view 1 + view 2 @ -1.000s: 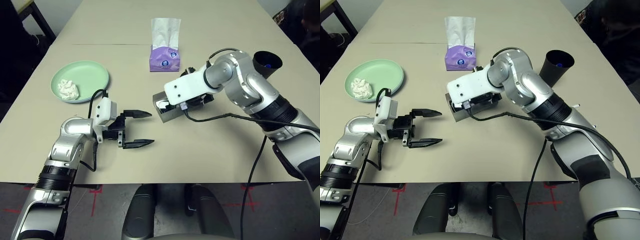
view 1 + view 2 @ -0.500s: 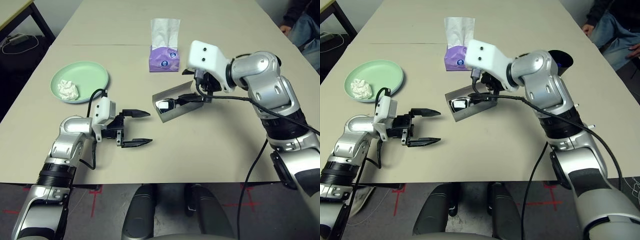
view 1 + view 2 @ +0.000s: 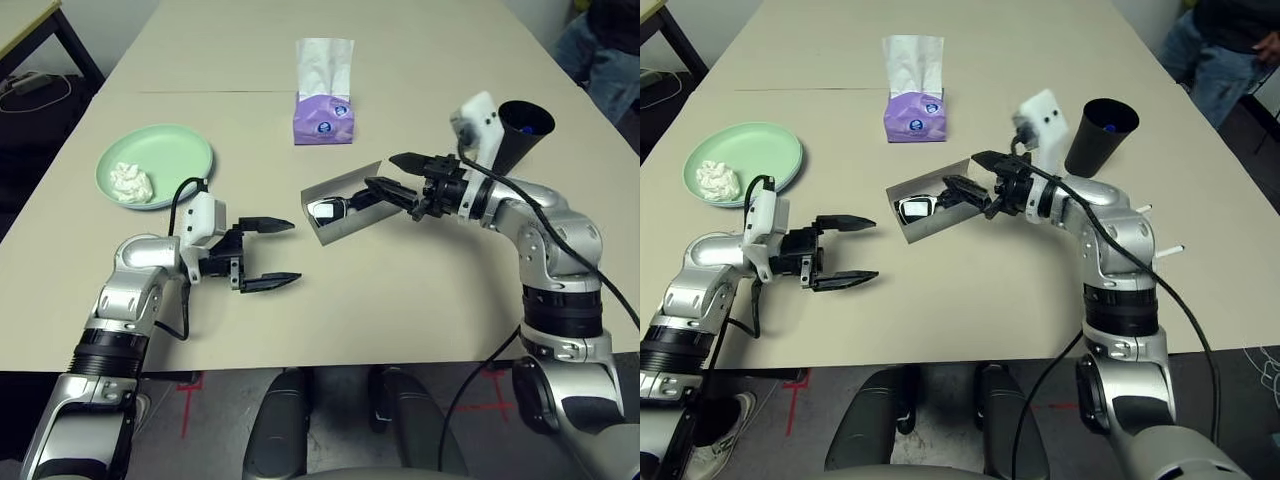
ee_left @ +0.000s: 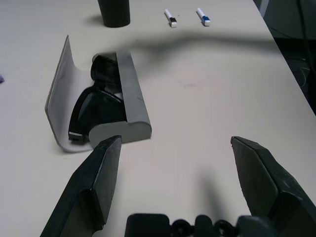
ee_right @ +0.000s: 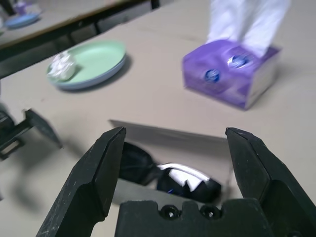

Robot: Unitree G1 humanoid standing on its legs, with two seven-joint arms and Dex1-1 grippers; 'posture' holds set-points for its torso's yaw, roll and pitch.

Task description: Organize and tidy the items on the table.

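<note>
dark-framed side desk point(image 3: 40, 25) top left, red tape marks point(image 3: 190, 385) on grey floor

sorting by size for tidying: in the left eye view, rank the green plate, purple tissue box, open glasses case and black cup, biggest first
1. Mint green round plate
2. Grey-green open glasses case
3. Purple tissue box, close to the case
4. Black cup, partly hidden, unsure

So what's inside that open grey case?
Black sunglasses lie inside the glasses case, its lid standing open. The case's front wall covers their lower part.
</note>
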